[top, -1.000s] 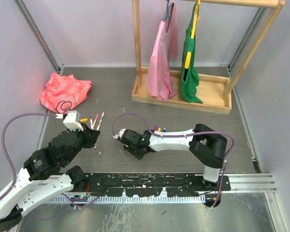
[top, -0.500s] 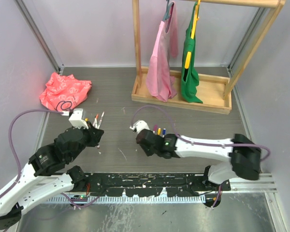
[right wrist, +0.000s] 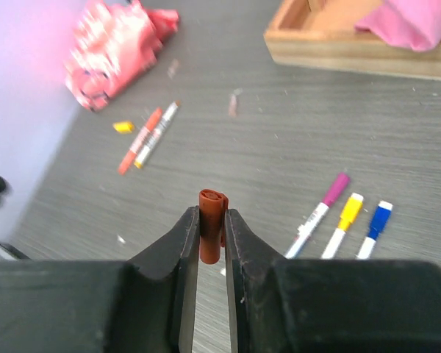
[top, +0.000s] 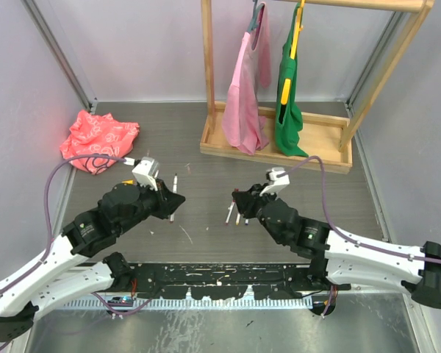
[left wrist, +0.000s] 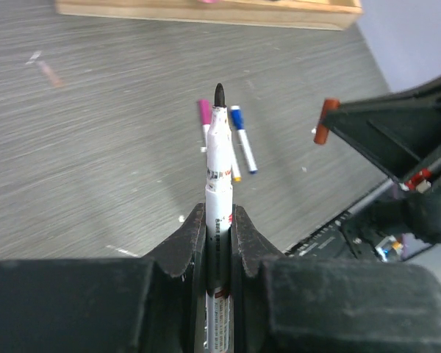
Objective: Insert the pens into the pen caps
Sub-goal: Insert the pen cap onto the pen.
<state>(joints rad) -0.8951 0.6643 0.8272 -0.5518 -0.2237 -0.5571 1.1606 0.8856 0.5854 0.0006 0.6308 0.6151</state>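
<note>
Two held pieces face each other over the middle of the tabletop [top: 206,140]: our left gripper [left wrist: 219,220] pinches a bare pen [left wrist: 219,154] by its barrel, tip outward for aiming. Our right gripper [right wrist: 212,220] pinches a red-brown cap [right wrist: 210,202], presumably to receive that tip; three capped pens [right wrist: 342,220] lie nearby.

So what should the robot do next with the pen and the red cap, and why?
Probably bring the two together, tip into opening: the left claw grips the bare-tipped pen, the right claw grips the red cap, and a gap separates them.
</note>
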